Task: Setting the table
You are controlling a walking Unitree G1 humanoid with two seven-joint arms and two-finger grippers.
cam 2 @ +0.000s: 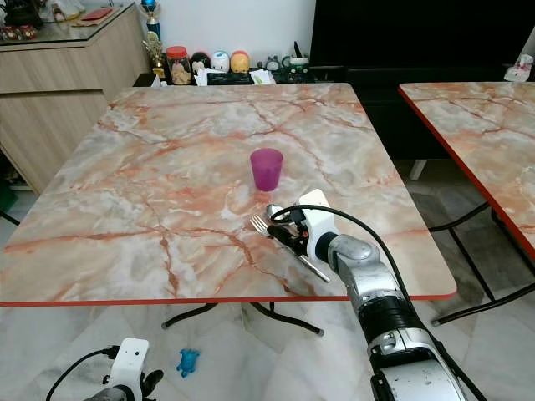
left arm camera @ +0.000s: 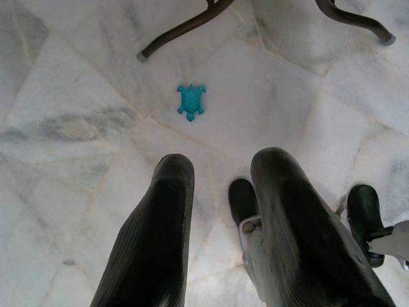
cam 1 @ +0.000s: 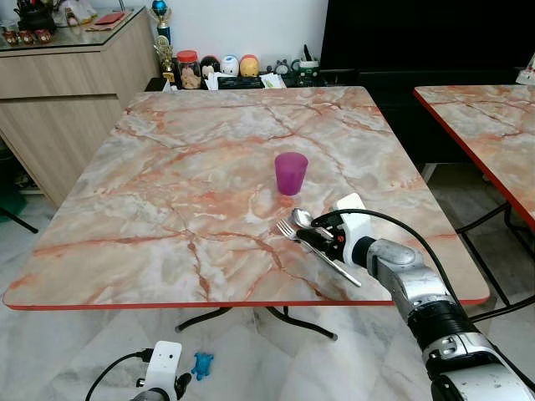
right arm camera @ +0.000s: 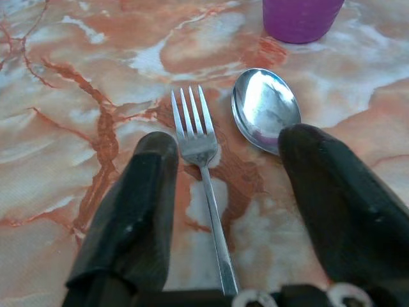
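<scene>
A purple cup [cam 1: 291,172] stands upright right of the middle of the marble table [cam 1: 167,192]. Just in front of the cup, a silver fork [right arm camera: 201,147] and a spoon [right arm camera: 263,109] lie side by side on the table top. My right gripper [cam 1: 322,234] is low over their handles, open. In the right wrist view the fork runs between the two fingers and the spoon's bowl lies at the tip of one finger [right arm camera: 332,185]. My left gripper [left arm camera: 223,160] hangs idle and open well above the floor.
A second marble table [cam 1: 485,125] stands to the right across a narrow gap. A wooden cabinet [cam 1: 67,92] is at the left, and a low shelf with jars and figurines [cam 1: 226,71] is behind the table. A blue toy turtle [left arm camera: 190,100] lies on the floor by the table legs.
</scene>
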